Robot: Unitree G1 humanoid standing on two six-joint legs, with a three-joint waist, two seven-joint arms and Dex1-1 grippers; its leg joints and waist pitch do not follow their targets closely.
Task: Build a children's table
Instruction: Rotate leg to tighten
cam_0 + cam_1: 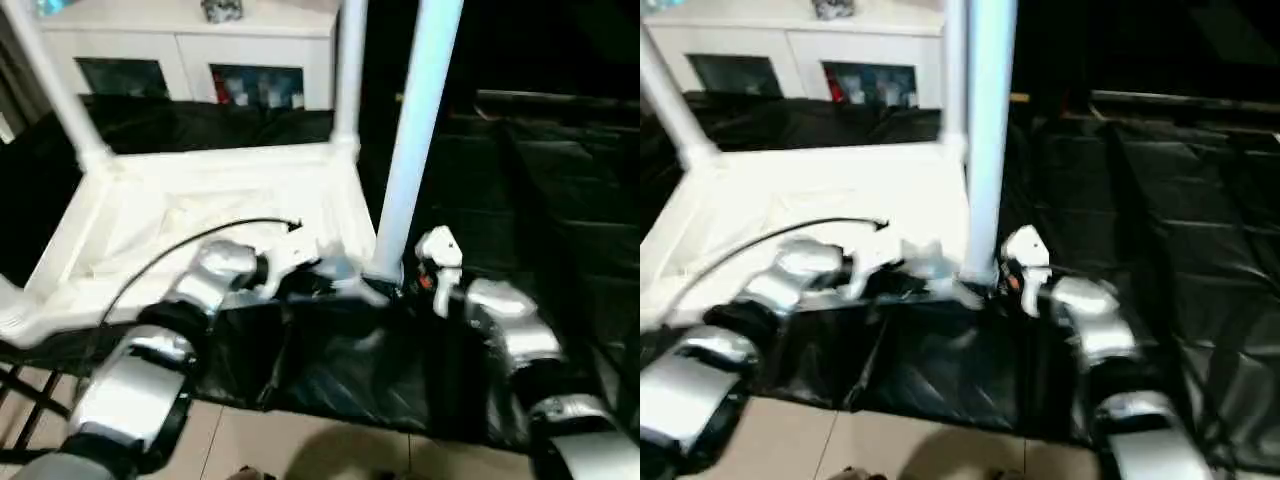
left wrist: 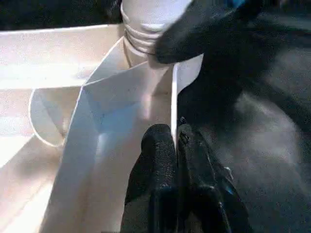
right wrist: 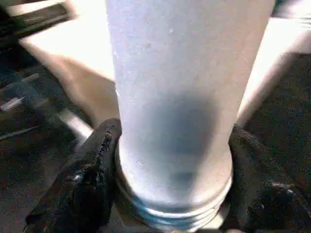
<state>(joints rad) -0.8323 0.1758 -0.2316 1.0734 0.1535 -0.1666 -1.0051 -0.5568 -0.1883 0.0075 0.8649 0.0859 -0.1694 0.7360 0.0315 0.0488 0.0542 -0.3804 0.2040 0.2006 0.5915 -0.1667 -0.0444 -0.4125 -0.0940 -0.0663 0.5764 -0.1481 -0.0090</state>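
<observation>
The white tabletop (image 1: 190,205) lies upside down on black sheeting, its ribbed underside facing up. White legs stand upright at its far left corner (image 1: 50,80) and far right corner (image 1: 350,70). A third leg (image 1: 415,130) stands at the near right corner socket. My left gripper (image 2: 174,133) is shut on the thin rim of the tabletop (image 2: 172,92) just beside that socket. My right gripper (image 3: 175,141) hugs the base of the near right leg (image 3: 180,73), one black finger (image 3: 97,160) pressed on each side, just above the threaded end.
A white cabinet with glass doors (image 1: 190,60) stands behind the tabletop. Black sheeting (image 1: 540,180) covers the ground to the right and front. A black cable (image 1: 180,245) arcs over my left forearm. Beige tiled floor (image 1: 260,440) lies nearest me.
</observation>
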